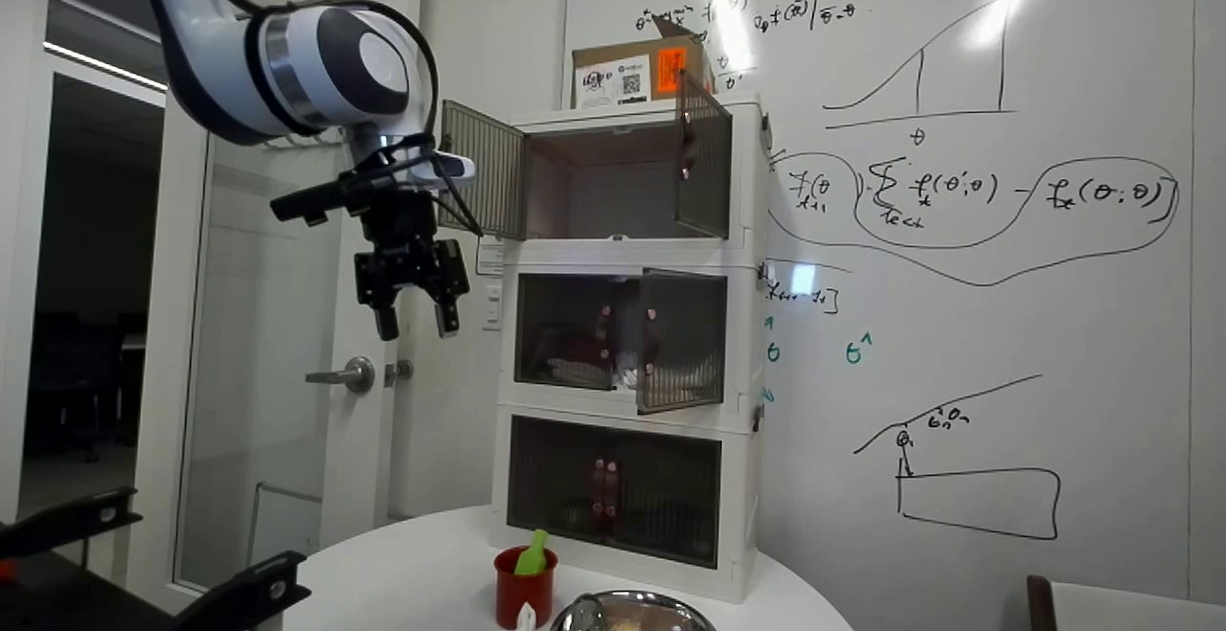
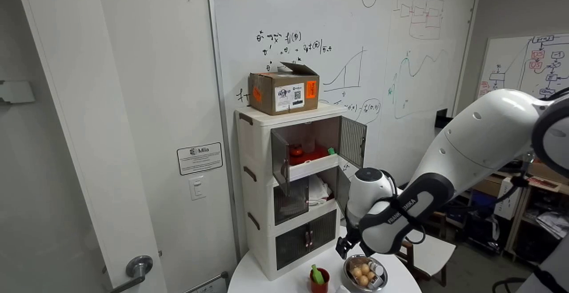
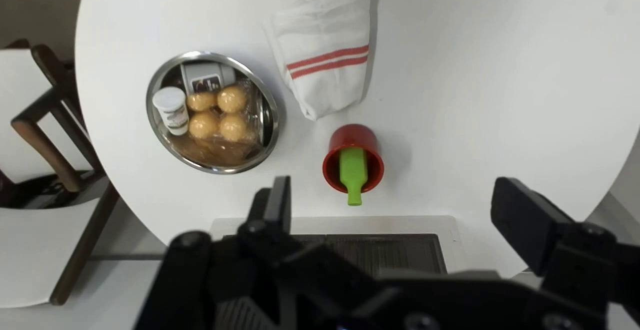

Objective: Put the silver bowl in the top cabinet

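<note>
Spread wide and empty, the end effector [image 3: 392, 192] hangs above the table [image 3: 500, 94]. The top cabinet [image 1: 613, 191] has its doors [image 1: 704, 157] open. On the table sits the loaded bowl [image 3: 200, 55]: best pinch its rim [image 3: 220, 170] clear of the white tub [image 3: 171, 112], then lift level.

Bright glare high on whiteboard [image 1: 958, 334]

Silver bowl [image 2: 347, 274]: at the bottom, right of the middle; it holds round yellowish items [image 2: 363, 280].
Top cabinet [image 2: 314, 167]: middle of the frame; both doors [image 2: 353, 142] stand open, red things [image 2: 313, 155] are inside.
Cardboard box [image 2: 284, 93]: it rests on this cabinet.
Gripper [image 2: 354, 248]: low, right of the middle.
</note>
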Motion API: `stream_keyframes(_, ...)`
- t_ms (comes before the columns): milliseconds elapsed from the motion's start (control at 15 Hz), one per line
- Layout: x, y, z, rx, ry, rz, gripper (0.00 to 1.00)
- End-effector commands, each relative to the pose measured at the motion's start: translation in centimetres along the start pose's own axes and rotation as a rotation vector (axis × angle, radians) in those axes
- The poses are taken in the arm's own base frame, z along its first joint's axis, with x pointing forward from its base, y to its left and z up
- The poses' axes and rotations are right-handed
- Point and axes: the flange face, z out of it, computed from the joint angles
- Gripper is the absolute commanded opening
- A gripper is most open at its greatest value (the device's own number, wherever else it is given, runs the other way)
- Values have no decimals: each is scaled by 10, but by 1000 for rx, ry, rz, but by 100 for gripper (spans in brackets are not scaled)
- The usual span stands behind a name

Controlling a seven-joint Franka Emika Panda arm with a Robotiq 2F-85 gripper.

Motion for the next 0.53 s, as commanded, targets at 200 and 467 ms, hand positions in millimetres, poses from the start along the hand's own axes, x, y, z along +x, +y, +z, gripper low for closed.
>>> stream_keyframes(200, 19, -1, 79, 27, 13, -131, 100)
stream_keyframes(467, 33, 29, 138, -58, -59, -170, 100)
